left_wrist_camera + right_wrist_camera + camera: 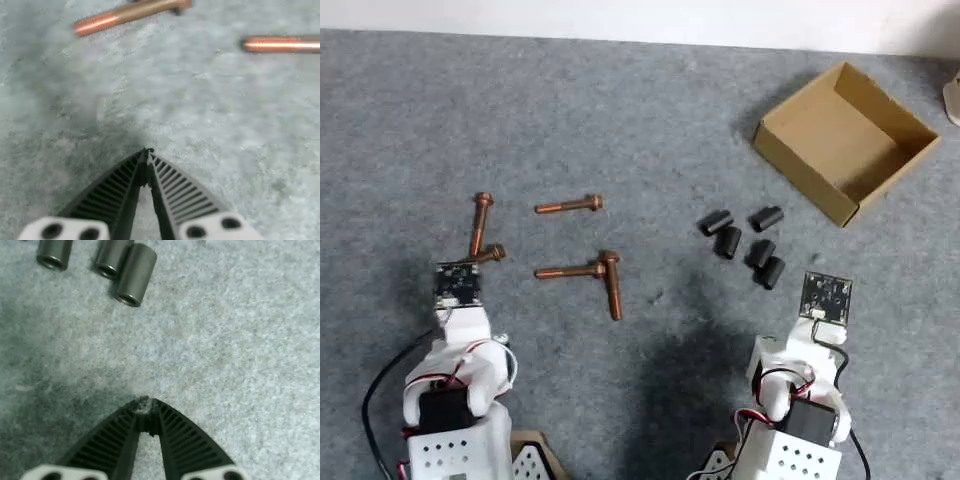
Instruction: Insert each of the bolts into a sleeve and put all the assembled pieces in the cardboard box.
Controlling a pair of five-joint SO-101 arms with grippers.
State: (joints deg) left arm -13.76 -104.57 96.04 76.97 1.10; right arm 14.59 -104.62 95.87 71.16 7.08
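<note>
Grey felt-covered tabletop [650,120]. Open brown cardboard box [798,172] at far right. Left fingers [122,192] pressed together, gripping nothing; right fingers [120,440] likewise. Five copper-coloured metal bolts [570,206] scattered ahead of left arm, five short black cylindrical sleeves [728,241] clustered ahead of right arm, near box, all loose.

Copper bolts [568,206]; black sleeves [727,242]; open cardboard box [798,168]

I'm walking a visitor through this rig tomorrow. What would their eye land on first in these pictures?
Probably the five copper bolts scattered loose at the left, two pairs of them touching. Then the five black sleeves clustered right of centre, and beyond them the open cardboard box at the far right, with nothing in it.
</note>
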